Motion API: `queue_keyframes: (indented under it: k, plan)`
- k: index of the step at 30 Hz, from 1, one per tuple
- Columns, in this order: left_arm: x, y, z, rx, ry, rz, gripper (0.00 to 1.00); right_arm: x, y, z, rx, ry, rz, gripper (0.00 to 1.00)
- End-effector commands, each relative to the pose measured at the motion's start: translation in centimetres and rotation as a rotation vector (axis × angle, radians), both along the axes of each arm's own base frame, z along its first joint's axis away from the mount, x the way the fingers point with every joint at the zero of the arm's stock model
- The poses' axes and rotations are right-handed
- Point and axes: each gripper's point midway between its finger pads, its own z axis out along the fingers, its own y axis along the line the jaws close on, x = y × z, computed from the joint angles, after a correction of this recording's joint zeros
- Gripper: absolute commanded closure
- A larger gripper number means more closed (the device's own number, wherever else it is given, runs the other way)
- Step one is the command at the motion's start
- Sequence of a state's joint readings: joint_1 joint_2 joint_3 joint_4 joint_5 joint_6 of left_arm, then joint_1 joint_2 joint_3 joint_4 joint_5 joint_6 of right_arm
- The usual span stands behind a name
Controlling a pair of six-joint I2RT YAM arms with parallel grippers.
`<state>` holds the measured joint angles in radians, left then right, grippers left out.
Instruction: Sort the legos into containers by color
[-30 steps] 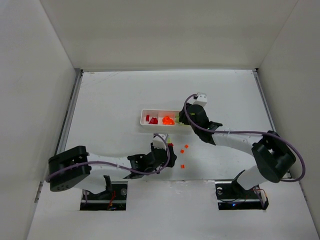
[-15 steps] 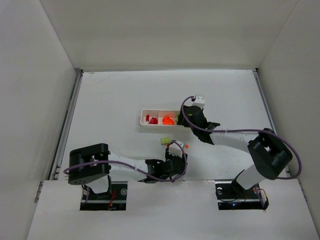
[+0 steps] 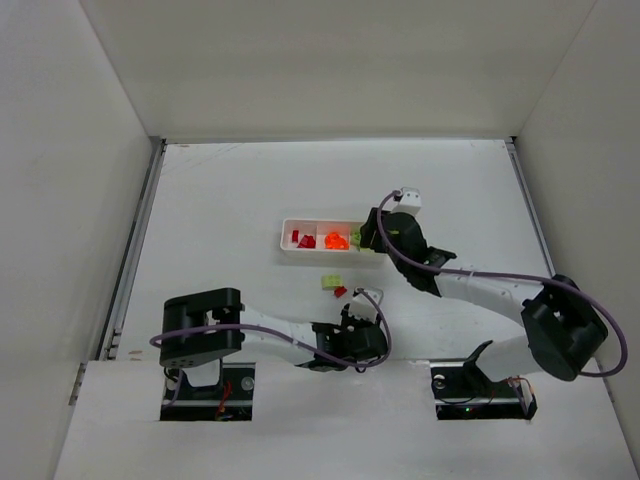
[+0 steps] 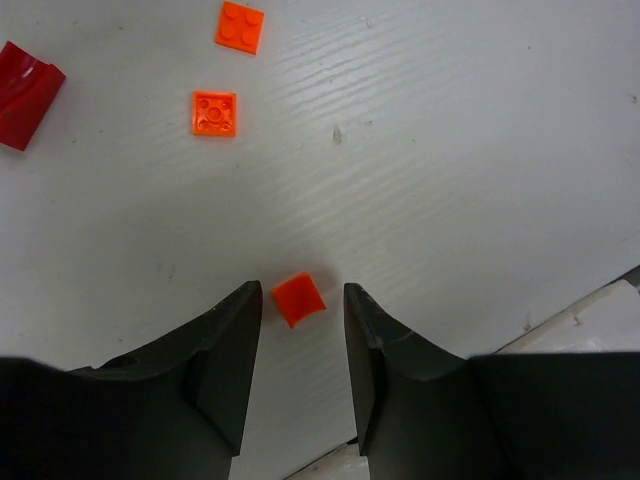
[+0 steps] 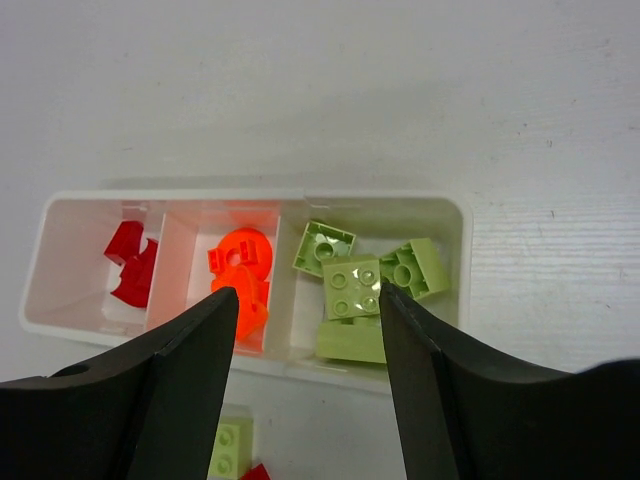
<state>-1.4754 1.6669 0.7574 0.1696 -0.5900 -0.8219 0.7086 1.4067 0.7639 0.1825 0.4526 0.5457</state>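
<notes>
The white three-compartment tray (image 5: 455, 215) holds red legos (image 5: 130, 265) on the left, orange legos (image 5: 238, 270) in the middle and yellow-green legos (image 5: 370, 285) on the right. My right gripper (image 5: 308, 300) hangs open and empty above the tray's right half; the top view shows it (image 3: 368, 238) at the tray's (image 3: 283, 240) right end. My left gripper (image 4: 303, 295) is open and low over the table, with a small orange lego (image 4: 298, 299) between its fingertips, untouched. In the top view the left gripper (image 3: 365, 335) is near the table's front edge.
Two more orange legos (image 4: 214, 113) (image 4: 240, 26) and a red lego (image 4: 25, 80) lie ahead of the left gripper. A loose yellow-green lego (image 3: 329, 283) and a red one (image 3: 341, 292) lie just in front of the tray. The table's front edge (image 4: 600, 320) is close.
My left gripper has swung right and toward the front edge, away from the yellow-green lego, to the orange lego. My right gripper has shifted slightly over the tray's right end.
</notes>
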Motion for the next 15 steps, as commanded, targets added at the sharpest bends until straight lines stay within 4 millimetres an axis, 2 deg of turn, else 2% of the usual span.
queue_keyframes:
  k: [1, 6, 9, 12, 15]
  plan:
    - [0.1, -0.2, 0.1, -0.011, 0.011, 0.086, 0.66, -0.3, 0.2, 2.5, 0.048, -0.056, 0.014, 0.36]
    - [0.2, -0.1, -0.8, 0.039, 0.009, 0.086, 0.8, -1.6, -0.9, 5.6, 0.106, -0.126, 0.016, 0.37]
    - [0.4, 0.0, -0.3, 0.051, 0.0, 0.09, 0.88, -2.6, -1.7, 7.3, 0.143, -0.164, 0.017, 0.37]
    - [1.3, 0.4, 1.7, 0.024, -0.039, 0.105, 0.9, -3.4, -2.5, 8.1, 0.166, -0.186, 0.011, 0.37]
    - [2.7, 1.4, 4.6, -0.027, -0.089, 0.136, 0.9, -3.8, -3.2, 7.8, 0.172, -0.186, 0.003, 0.37]
